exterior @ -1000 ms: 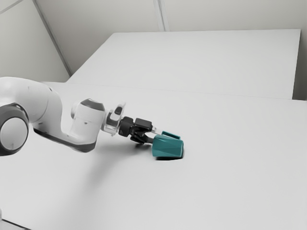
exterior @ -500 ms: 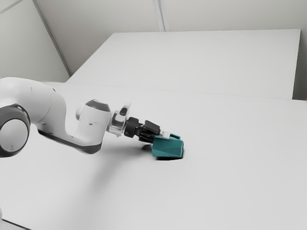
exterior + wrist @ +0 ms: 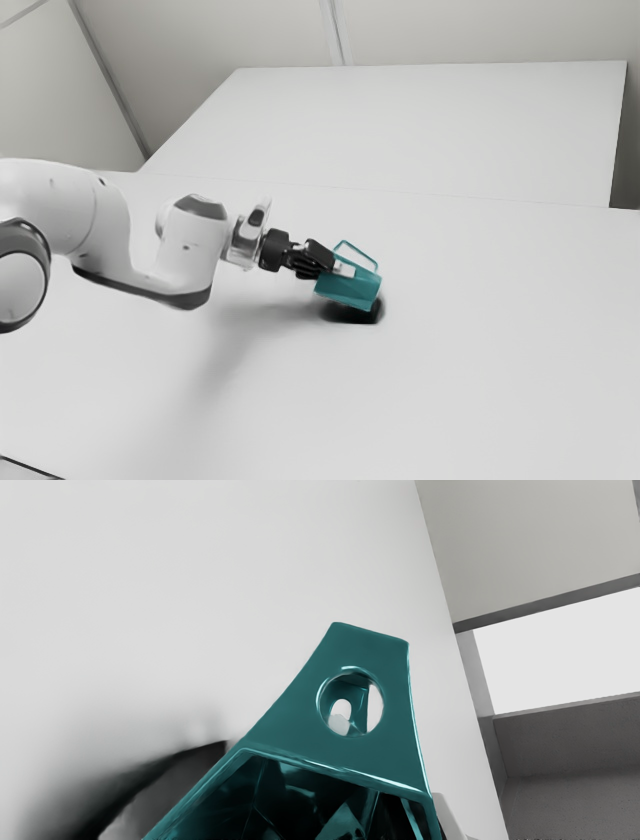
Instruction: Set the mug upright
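The teal mug (image 3: pixel 348 288) is tilted in the exterior view, its handle loop on top and its base end toward the exterior view's right, with a dark shadow under it. My gripper (image 3: pixel 341 268) is at its upper side near the mouth end, shut on it. In the wrist view the mug (image 3: pixel 295 720) has its open mouth toward my hand, and the handle with its round hole stands beyond the rim. Close by the mug's outer wall is a pale part of my gripper (image 3: pixel 446 815); the other finger is hidden or hard to make out at the mouth.
The mug is over a broad white table (image 3: pixel 480 360). Behind it rises a large white panel or surface (image 3: pixel 430 125). The arm comes in from the exterior view's left.
My gripper first moved forward and up over the mug's side. Then the mug rose at its mouth end, tilting from lying flat, and its handle now stands higher.
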### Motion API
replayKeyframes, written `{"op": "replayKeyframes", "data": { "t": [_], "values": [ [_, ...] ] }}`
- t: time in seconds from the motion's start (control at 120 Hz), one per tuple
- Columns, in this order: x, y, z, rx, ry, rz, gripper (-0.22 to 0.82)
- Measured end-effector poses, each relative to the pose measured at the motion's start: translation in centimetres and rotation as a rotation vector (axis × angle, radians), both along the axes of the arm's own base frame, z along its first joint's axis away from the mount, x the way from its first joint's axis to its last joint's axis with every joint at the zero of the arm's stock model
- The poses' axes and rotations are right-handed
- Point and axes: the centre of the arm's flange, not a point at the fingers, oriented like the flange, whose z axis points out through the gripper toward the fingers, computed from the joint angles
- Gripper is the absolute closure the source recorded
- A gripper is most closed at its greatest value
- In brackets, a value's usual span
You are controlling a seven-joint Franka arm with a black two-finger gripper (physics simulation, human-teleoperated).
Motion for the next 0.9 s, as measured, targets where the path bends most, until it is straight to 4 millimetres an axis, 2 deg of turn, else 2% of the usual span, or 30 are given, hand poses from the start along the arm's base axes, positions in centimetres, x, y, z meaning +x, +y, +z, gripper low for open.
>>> {"op": "replayKeyframes", "data": {
  "t": [0.033,0.125,0.217,0.317,0.442,0.575,0.725,0.9],
  "values": [
    [0.3,-0.2,1.1,0.016,-0.02,-0.017,0.74],
    [2.0,-0.1,5.8,0.134,-0.106,-0.102,0.75],
    [3.6,1.3,10.3,0.34,-0.165,-0.211,0.75],
    [4.3,3.8,12.3,0.619,-0.133,-0.34,0.76],
    [4.4,5.7,11.5,0.923,-0.021,-0.444,0.77],
    [4.5,7.2,9.7,1.12,0.079,-0.429,0.78],
    [4.4,8.5,8.4,1.201,0.137,-0.308,0.78],
    [4.1,9.2,6.5,1.168,0.164,-0.122,0.79]
  ]
}}
